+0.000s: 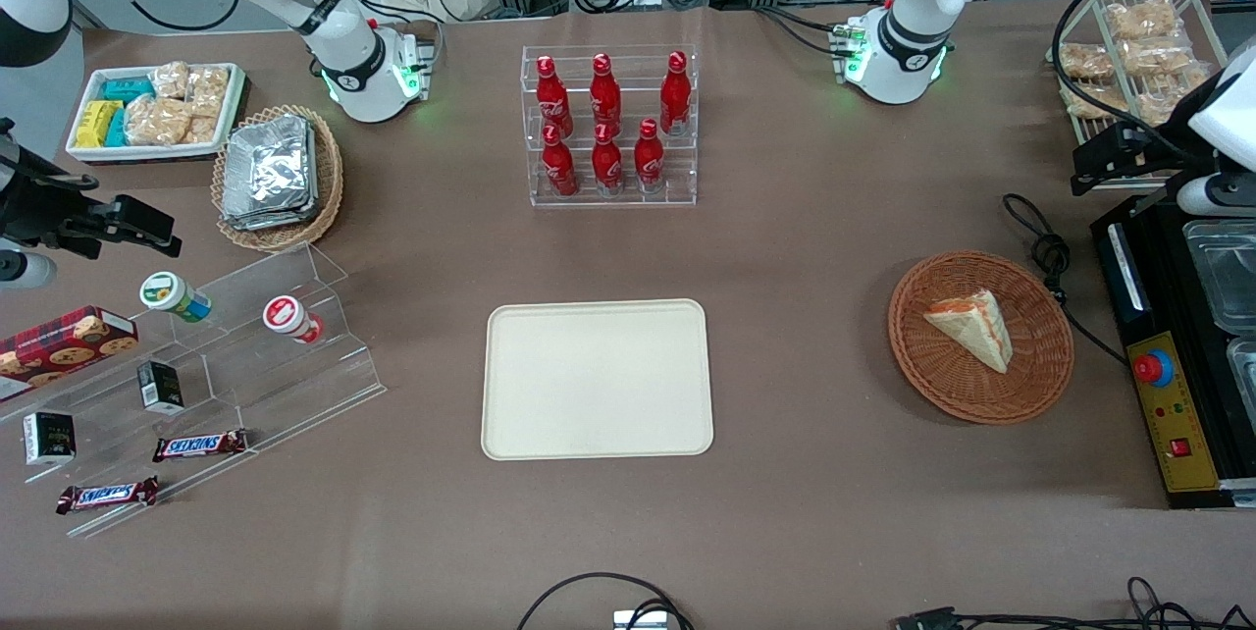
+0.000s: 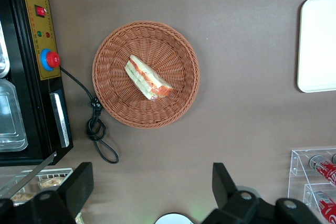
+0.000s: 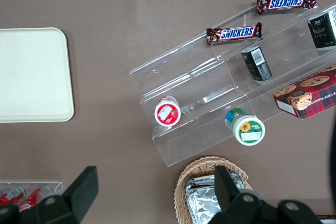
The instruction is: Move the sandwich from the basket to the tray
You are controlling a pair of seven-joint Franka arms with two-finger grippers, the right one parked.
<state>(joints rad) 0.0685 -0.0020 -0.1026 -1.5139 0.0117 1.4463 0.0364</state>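
The sandwich, a pale wedge with red-orange and green filling, lies in the round reddish-brown basket toward the working arm's end of the table. In the left wrist view the sandwich rests near the middle of the basket. The cream tray sits at the table's middle, and one end of the tray shows in the wrist view. My gripper hangs high, farther from the front camera than the basket and apart from it. The gripper is open, with only bare table between its fingers.
A black appliance with a red button stands beside the basket, its cable looping near the basket's rim. A clear rack of red bottles stands farther back than the tray. A wire shelf of bagged snacks sits by the gripper.
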